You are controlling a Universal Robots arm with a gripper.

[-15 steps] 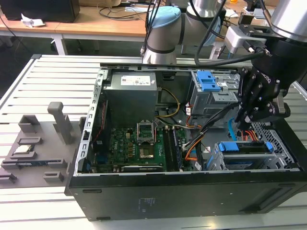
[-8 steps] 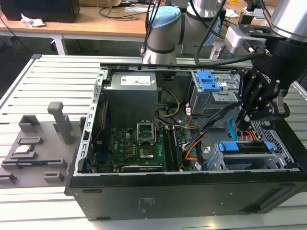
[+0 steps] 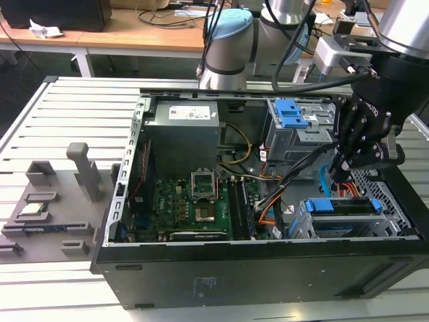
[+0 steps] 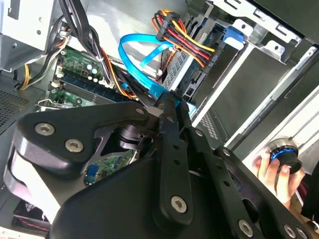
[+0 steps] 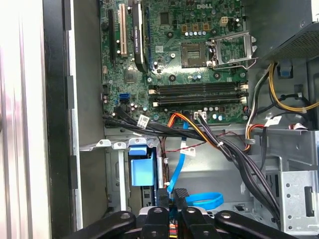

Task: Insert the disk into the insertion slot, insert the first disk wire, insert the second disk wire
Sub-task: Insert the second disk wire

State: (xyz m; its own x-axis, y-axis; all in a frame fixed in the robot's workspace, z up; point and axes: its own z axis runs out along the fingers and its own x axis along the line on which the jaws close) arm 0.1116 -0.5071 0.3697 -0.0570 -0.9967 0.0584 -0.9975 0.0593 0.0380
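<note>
Exterior view is showing the disk (image 3: pixel 342 209), in its blue carrier, already lying inside the slot (image 3: pixel 392 211), the perforated cage at the exterior view's right end of the open case (image 3: pixel 268 268). The gripper (image 3: pixel 346 163) is hanging just above and behind the disk, among the loose cables.

Second wrist view is showing the gripper (image 4: pixel 169 107) with its 2 fingers drawn together on the end of the flat blue cable (image 4: pixel 137 59); the connector itself is largely covered by the fingertips, so how squarely it is seated cannot be told. The multicoloured power lead (image 4: pixel 187 42) is lying near the disk's rear edge, and whether it is plugged in is not clear. A person's hand (image 4: pixel 271 172) is resting on a round control outside the case.

First wrist view is showing the gripper (image 5: pixel 172 196) over the blue cable's loop (image 5: pixel 202 200), with a bundle of black cables (image 5: pixel 219 144) crossing just beside it.

Assessment: the step in hand appears to be 1 of the 2 wire insertions.
1. The connector should be aligned with the disk's port before any push, since such plugs are keyed.
2. The push should run straight along the port's axis, not at a tilt.
3. The black bundle and power lead are crowding the approach and could snag a finger.
4. The grip should stay firm, as the flat cable's loop may twist the plug.
</note>
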